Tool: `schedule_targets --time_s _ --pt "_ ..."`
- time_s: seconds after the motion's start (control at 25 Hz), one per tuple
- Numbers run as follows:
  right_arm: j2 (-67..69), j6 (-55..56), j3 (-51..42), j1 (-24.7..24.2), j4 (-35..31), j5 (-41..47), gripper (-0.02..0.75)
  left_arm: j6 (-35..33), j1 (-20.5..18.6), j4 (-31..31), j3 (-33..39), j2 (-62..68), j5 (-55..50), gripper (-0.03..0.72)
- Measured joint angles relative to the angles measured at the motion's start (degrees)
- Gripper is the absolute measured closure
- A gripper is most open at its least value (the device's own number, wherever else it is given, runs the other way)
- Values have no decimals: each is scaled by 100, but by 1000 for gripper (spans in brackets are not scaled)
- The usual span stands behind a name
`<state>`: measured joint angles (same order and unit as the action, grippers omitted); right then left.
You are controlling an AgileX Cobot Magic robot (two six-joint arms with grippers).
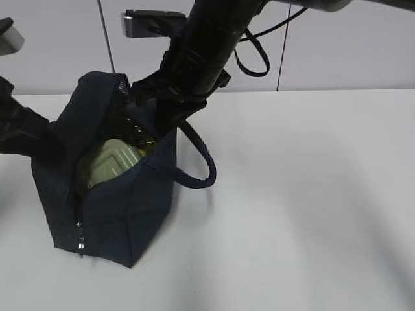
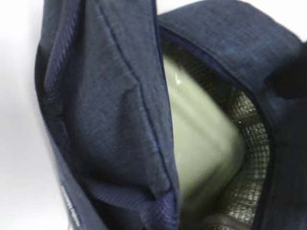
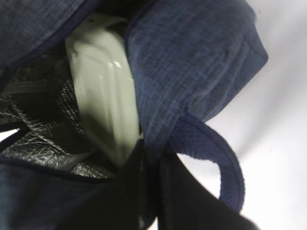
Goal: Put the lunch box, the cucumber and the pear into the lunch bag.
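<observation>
the lunch box [image 1: 115,162] is sitting inside the lunch bag [image 1: 123,214], its pale green lid showing through the open top and leaning against the silver lining [image 2: 249,158]. neither the cucumber nor the pear is showing in any view; whether they are lying deeper in the bag under the box cannot be told.

the bag is standing on the white table [image 1: 311,214], zipper [image 1: 80,233] hanging down its front corner and the padded handle [image 1: 201,165] looping out to the right. the right gripper [image 3: 151,158] is reaching down at the bag's rim beside that handle, its jaws pressed together, apparently pinching the navy fabric edge. the left arm [image 1: 19,126] is coming in from the left and pressing against the bag's flap; its gripper itself is hidden, though its jaws are closed, seemingly on the fabric there.

judging by this, the step in hand is shifting the bag with both grippers. the next move is calling for both grippers to set the bag in its new place and let go, then to fetch whichever fruit remains.
</observation>
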<state>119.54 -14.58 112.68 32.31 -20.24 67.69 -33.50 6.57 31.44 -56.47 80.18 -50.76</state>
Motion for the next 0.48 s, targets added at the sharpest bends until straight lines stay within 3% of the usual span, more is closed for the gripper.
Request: schedule_targets --time_s 0.48 --pt "-418 -47 -302 -869 165 357 731 258 899 46 -815 697 130 705"
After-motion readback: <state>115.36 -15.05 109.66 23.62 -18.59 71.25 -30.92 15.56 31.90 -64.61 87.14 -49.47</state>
